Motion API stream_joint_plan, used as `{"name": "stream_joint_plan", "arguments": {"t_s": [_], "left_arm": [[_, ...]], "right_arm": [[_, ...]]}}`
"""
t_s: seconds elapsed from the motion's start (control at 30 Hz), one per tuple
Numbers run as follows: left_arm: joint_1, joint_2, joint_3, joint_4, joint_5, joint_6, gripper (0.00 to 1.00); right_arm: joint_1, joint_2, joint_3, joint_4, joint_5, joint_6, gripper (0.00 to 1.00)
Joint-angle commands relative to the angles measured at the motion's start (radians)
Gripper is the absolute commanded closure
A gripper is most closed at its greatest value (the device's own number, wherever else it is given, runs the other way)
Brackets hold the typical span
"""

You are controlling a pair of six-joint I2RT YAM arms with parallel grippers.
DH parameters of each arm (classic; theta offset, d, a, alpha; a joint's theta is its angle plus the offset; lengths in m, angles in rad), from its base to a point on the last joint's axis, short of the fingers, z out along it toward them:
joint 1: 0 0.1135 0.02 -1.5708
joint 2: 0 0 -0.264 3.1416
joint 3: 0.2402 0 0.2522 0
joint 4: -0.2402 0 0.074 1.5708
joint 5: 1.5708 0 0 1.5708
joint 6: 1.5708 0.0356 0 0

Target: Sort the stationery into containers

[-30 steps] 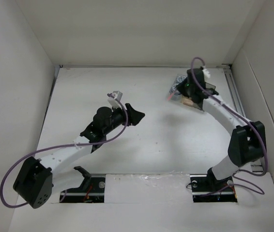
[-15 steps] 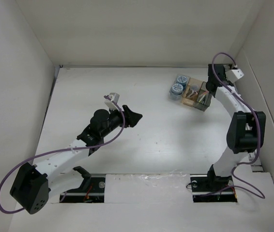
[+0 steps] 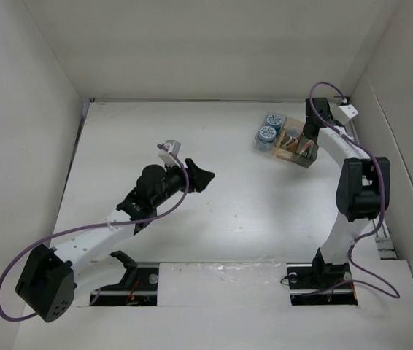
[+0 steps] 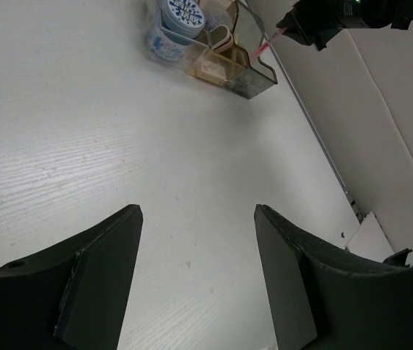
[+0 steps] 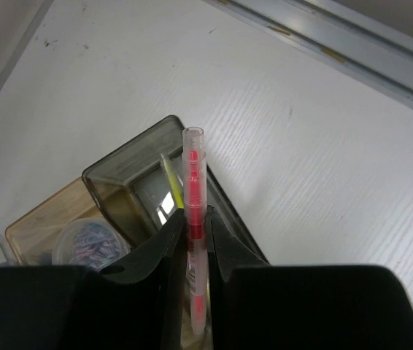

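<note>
The containers [image 3: 290,141] stand at the back right: joined clear, tan and smoky dark boxes. Two blue cylinders [image 3: 268,127] with patterned tops sit in the clear boxes. My right gripper [image 5: 195,219] is shut on a pink pen [image 5: 194,189] and holds it over the dark grey box [image 5: 130,182], which holds a yellow pen [image 5: 170,182]. In the top view that gripper [image 3: 314,117] is at the cluster's far right side. My left gripper [image 4: 195,219] is open and empty above bare table, mid-left in the top view [image 3: 201,175]. The containers also show in the left wrist view [image 4: 206,51].
White walls enclose the table on three sides. A metal rail [image 5: 352,44] runs along the right wall close to the containers. A tan box [image 5: 53,226] beside the dark one holds a round clear tub of coloured bits [image 5: 86,244].
One second ago my right arm covered the containers; it then swung to their far right side and now holds the pink pen over the dark box. The left arm barely moved.
</note>
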Motion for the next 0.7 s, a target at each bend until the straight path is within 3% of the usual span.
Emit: {"name": "stream_joint_plan", "arguments": {"t_s": [0.0, 0.2, 0.33, 0.43, 0.67], "left_arm": [[-0.001, 0.003, -0.007, 0.017, -0.008, 0.003, 0.41], [-0.001, 0.003, -0.007, 0.008, -0.018, 0.003, 0.43], [-0.001, 0.003, -0.007, -0.002, -0.037, 0.003, 0.43], [-0.001, 0.003, -0.007, -0.002, -0.037, 0.003, 0.43], [-0.001, 0.045, 0.015, -0.011, -0.060, 0.003, 0.49]], "right_arm": [[0.025, 0.025, 0.059, 0.007, 0.011, -0.018, 0.89], [0.043, 0.066, 0.090, -0.013, -0.012, -0.018, 0.83], [0.043, 0.066, 0.090, -0.022, -0.021, -0.009, 0.64], [0.043, 0.066, 0.090, -0.034, -0.021, 0.013, 0.56], [0.034, -0.020, 0.066, -0.043, -0.054, 0.042, 0.45]]}}
